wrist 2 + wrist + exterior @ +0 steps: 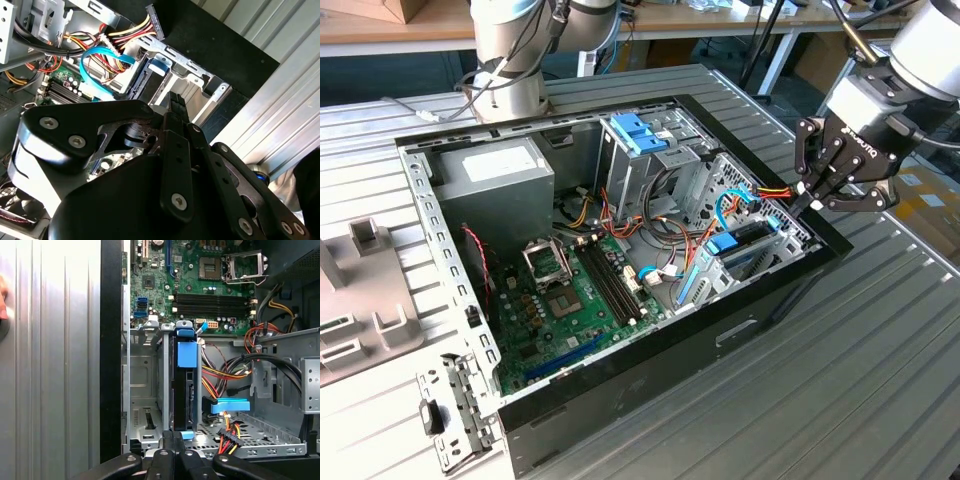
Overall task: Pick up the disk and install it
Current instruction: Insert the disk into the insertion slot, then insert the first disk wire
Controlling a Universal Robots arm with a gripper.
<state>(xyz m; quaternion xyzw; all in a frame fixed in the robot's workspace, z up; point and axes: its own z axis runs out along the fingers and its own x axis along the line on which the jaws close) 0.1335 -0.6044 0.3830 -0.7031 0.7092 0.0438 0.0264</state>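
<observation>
The disk (748,243) stands on edge in the drive bay at the corner of the open computer case (720,335) on the exterior view's right. Its dark edge (183,395) carries a blue plastic clip and sits between the bay's metal rails in the first wrist view. The second wrist view shows the disk (142,82) beyond the fingertips. My gripper (813,203) hangs just above and outside that corner, fingers pressed together with nothing between them. The shut gripper (173,437) lines up with the disk's near end, a short gap from it.
Red, yellow and black power cables (770,190) and a blue data cable (95,55) lie beside the bay. Inside the case are the motherboard (570,300), a grey power-supply box (495,175) and a drive cage with light-blue tabs (640,135). A loose metal bracket (450,415) lies on the table.
</observation>
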